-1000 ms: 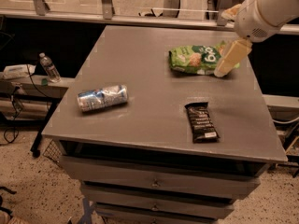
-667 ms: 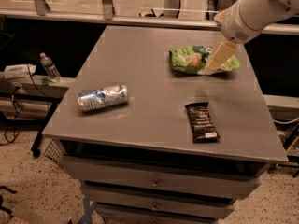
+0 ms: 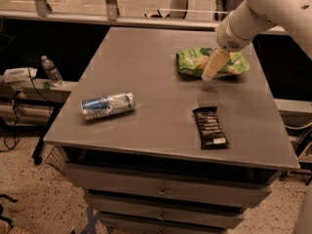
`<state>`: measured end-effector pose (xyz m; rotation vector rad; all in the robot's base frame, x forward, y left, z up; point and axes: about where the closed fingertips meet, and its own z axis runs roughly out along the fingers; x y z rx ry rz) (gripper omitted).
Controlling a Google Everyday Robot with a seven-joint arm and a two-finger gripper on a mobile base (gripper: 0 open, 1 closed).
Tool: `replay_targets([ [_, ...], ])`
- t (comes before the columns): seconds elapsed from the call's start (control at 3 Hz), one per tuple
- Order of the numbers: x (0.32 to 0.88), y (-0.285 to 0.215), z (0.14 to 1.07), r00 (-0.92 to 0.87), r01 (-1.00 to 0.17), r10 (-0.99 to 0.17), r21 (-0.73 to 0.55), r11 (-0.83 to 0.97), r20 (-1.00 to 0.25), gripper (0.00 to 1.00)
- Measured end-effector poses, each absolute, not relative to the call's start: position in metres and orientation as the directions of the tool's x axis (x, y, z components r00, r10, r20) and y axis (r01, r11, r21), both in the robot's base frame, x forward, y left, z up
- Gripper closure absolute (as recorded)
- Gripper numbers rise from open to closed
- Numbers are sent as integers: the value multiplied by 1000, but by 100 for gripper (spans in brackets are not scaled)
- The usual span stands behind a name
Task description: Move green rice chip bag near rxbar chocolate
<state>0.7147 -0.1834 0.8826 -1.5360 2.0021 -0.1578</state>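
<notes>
The green rice chip bag (image 3: 195, 60) lies on the far right part of the grey table (image 3: 146, 77). The rxbar chocolate (image 3: 210, 126) lies flat nearer the front right, its white label end toward me. My gripper (image 3: 209, 72) comes in from the upper right on the white arm and hangs over the middle of the bag, its pale fingers (image 3: 214, 63) pointing down and left. The gripper covers the bag's centre. The bag and the bar are well apart.
A crushed silver-blue can (image 3: 107, 105) lies on its side at the table's left front. Drawers (image 3: 161, 189) sit under the tabletop. A water bottle (image 3: 50, 71) stands on a low shelf to the left. A railing runs behind the table.
My gripper has moved left from the bag's right end to over its middle. The bag and bar have not moved, but the can has rolled slightly toward the front.
</notes>
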Motion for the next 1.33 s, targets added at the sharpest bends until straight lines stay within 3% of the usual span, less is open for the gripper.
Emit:
replay_targets([
  [1.33, 734, -166, 863, -172, -858, -914, -400, 322, -368, 87],
])
